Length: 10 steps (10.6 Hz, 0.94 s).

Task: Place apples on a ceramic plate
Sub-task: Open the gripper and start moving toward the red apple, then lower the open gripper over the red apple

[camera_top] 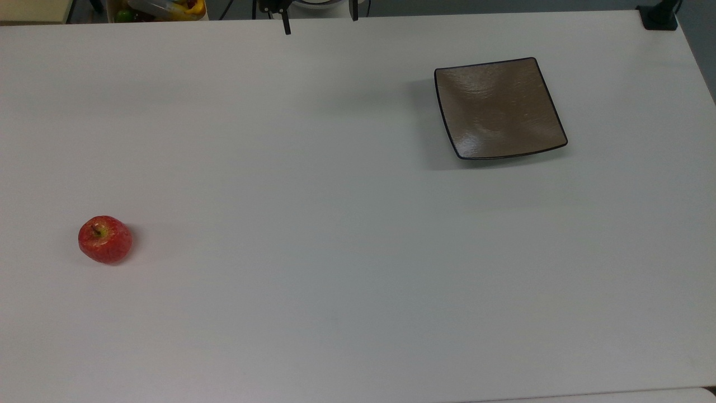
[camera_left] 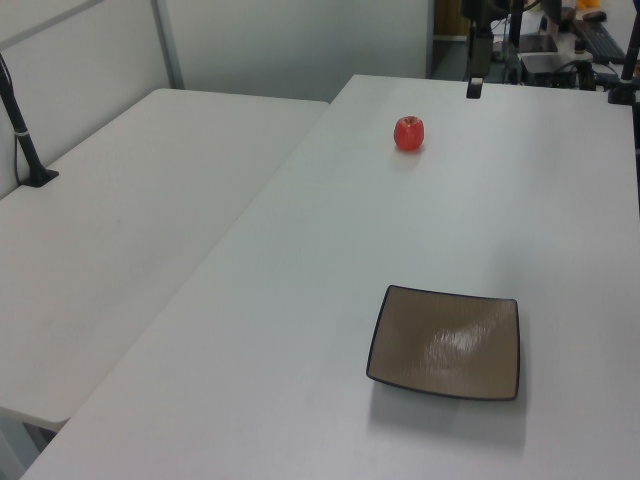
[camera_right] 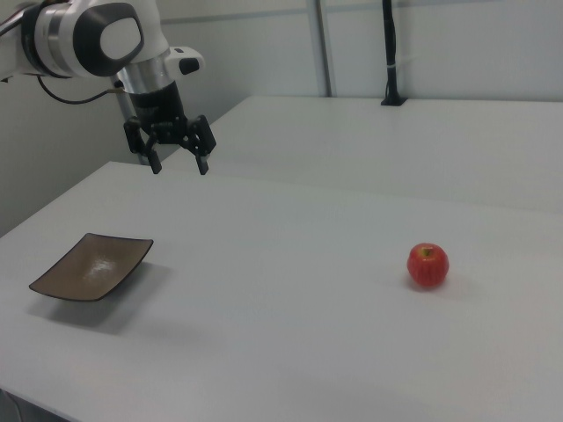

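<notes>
Your apple (camera_top: 105, 239) sits on the open table (camera_top: 335, 252) at the top view's left, well apart from the ceramic plate (camera_top: 499, 108). The gripper (camera_right: 179, 158) hangs with jaws spread, holding nothing. Expect glossy, round, rigid skin that may roll; close across its widest middle.

no readable text, labels, brands, numbers or signs on anything in view

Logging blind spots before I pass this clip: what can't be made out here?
- Gripper: cut off by the top view's upper edge, fingertips alone visible.
- Apple: underside hidden against the table.
- Bin contents, top view: cropped, too small to identify.
- Plate: underside hidden.
</notes>
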Motion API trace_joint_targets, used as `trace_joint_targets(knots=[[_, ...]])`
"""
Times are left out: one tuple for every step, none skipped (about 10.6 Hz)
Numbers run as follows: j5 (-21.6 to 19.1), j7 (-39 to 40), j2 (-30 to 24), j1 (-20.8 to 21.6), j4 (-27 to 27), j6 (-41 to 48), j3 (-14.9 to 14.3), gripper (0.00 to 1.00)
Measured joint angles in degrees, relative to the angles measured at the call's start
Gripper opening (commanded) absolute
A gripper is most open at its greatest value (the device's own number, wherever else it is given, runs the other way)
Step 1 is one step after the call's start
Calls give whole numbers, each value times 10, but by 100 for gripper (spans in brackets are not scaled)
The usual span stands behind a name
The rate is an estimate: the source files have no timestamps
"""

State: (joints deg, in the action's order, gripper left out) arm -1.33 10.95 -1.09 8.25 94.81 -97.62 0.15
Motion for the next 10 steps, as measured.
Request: trace_joint_targets(knots=[[0, 5, 0, -1, 0, 2, -1, 100], [0, 6, 0, -1, 0, 2, -1, 100], [0, 8, 0, -2, 1, 3, -1, 100], [0, 9, 0, -2, 1, 3, -1, 100], [0, 9, 1, -2, 1, 3, -1, 100], [0, 9, 2, -4, 1, 3, -1, 100], [0, 9, 5, -5, 2, 3, -1, 100], [0, 9, 8, -7, 2, 3, -1, 100], [0, 9, 12, -10, 2, 3, -2, 100], [0, 9, 17, -17, -1, 3, -2, 100]])
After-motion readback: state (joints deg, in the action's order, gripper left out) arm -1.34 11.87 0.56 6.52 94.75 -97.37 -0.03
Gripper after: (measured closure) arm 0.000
